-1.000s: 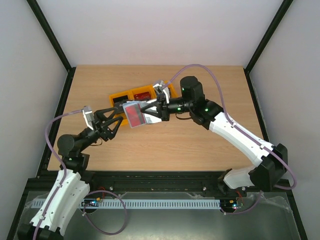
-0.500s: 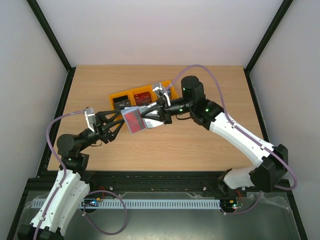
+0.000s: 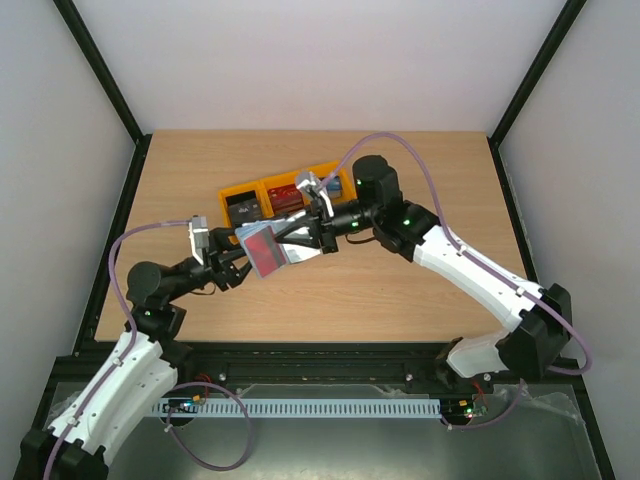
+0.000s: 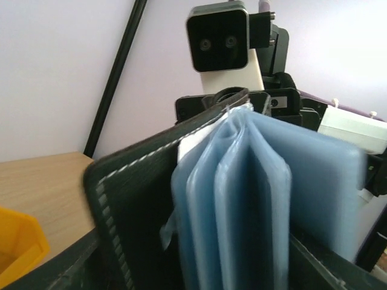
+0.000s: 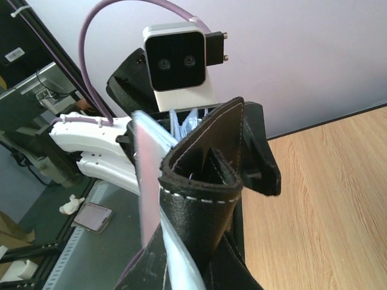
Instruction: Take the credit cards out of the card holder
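The black card holder (image 3: 262,250) hangs in mid-air over the table, fanned open, with a red credit card (image 3: 266,252) showing in its top pocket. My right gripper (image 3: 303,236) is shut on its black cover (image 5: 205,199); the red card's edge (image 5: 143,181) shows beside it. My left gripper (image 3: 238,262) has come in from the left. Its jaws stand either side of the black cover (image 4: 124,205) and the blue-grey pockets (image 4: 242,199). Whether they press on the holder I cannot tell.
A row of yellow bins (image 3: 232,189) lies on the table behind the holder. One holds a dark grey card (image 3: 247,210), another a red card (image 3: 287,192). A corner of a bin (image 4: 18,248) shows in the left wrist view.
The left arm has reached right and its jaws have narrowed around the holder's left end. The right gripper has kept its hold and shifted the holder slightly down and left.
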Robot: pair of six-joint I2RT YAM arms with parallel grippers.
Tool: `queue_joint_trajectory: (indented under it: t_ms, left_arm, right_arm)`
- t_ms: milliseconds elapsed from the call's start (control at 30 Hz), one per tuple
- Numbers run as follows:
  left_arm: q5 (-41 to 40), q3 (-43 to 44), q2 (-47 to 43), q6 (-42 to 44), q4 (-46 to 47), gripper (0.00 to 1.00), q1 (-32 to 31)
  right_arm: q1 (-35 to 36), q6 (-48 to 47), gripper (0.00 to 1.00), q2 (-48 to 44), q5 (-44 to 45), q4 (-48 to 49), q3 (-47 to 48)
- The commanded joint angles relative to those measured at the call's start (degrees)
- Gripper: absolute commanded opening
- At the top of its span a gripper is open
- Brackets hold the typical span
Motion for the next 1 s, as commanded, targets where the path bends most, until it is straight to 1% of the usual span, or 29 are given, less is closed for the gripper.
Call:
queue_joint_trajectory:
  t_ms: [0,33,67,133,167,200,233,267,300,333,367,400,433,500,567,600,667,700,733,833,900,967]
  left_arm:
    - [-1.1,0.4,0.6,1.9,3.1,0.61,-2.4]
    - [-1.1,0.5,0.8,2.2,3.1,0.59,-2.7]
    - [-1.0,0.5,0.8,2.5,3.1,0.53,-2.7]
    - [-0.9,0.2,0.6,2.8,2.8,0.34,-2.7]
    - [-1.1,0.0,0.2,2.9,2.3,0.22,-2.8]
    - [-1.1,-0.1,-0.2,3.3,1.7,0.12,-2.6]
    - [-1.2,-0.2,-0.6,3.8,1.0,0.05,-2.4]
    - [-1.2,-0.2,-1.0,4.4,0.2,0.03,-2.2]
    - [-1.6,-0.2,-1.4,5.5,-1.2,0.02,-1.9]
    - [-2.8,0.1,-2.0,7.4,-3.6,0.02,-1.7]
    - [-5.7,0.4,-2.4,9.9,-6.9,0.02,-1.6]
    - [-9.3,1.1,-2.6,13.2,-10.9,0.02,-1.5]
    - [-14.0,1.7,-2.9,16.9,-14.6,0.02,-1.5]
    - [-24.0,2.8,-2.8,27.4,-19.8,0.02,-1.4]
    - [-33.6,3.5,-2.7,36.6,-22.5,0.02,-1.5]
    - [-37.4,3.5,-2.5,40.6,-22.9,0.02,-1.5]
    - [-42.1,3.9,-2.3,47.0,-22.9,0.02,-1.6]
    - [-42.7,4.1,-2.3,47.9,-22.9,0.02,-1.6]
    - [-42.2,4.4,-2.4,47.2,-23.1,0.02,-1.5]
    - [-36.0,4.8,-2.6,42.2,-23.8,0.02,-1.4]
    - [-36.9,4.5,-2.1,39.6,-23.7,0.02,-1.5]
    - [-41.4,4.3,-1.7,38.9,-24.0,0.02,-1.5]
  right_arm:
    - [1.7,-0.4,0.02,2.0,3.6,2.0,3.0]
    - [2.0,-0.2,0.02,2.7,5.7,1.8,3.5]
    - [2.1,0.1,0.02,3.2,7.7,2.0,3.8]
    - [2.1,0.5,0.03,3.8,9.8,2.8,3.7]
    - [2.0,0.6,0.05,3.8,10.5,3.3,3.4]
    - [2.0,0.6,0.09,3.8,11.5,3.4,3.2]
    - [2.1,0.2,0.13,3.6,13.2,3.1,2.9]
    - [2.0,-0.5,0.19,3.3,15.2,2.2,2.7]
    - [1.9,-1.1,0.31,3.0,18.5,1.0,2.4]
    - [1.8,-1.4,0.41,2.5,22.4,-0.1,2.0]
    - [1.4,-1.5,0.47,2.0,25.9,-1.1,1.4]
    - [1.2,-1.3,0.56,1.5,29.5,-2.0,0.7]
    - [1.0,-1.2,0.62,1.0,35.1,-3.0,0.3]
    - [1.0,-1.3,0.7,0.3,43.1,-5.2,-0.1]
    - [1.0,-1.3,0.72,0.1,49.1,-7.8,-0.1]
    - [1.2,-1.7,0.72,0.1,50.5,-8.3,-0.2]
    - [2.0,-2.4,0.72,0.5,50.7,-9.0,-0.4]
    - [2.6,-2.8,0.72,0.8,49.4,-8.6,-0.6]
    - [3.6,-3.2,0.72,1.1,47.2,-8.0,-0.6]
    - [7.4,-4.5,0.73,1.7,39.1,-3.3,-0.8]
    - [9.2,-3.0,0.73,1.8,36.8,1.9,-1.5]
    - [11.2,-0.5,0.73,2.1,39.6,7.2,-2.3]
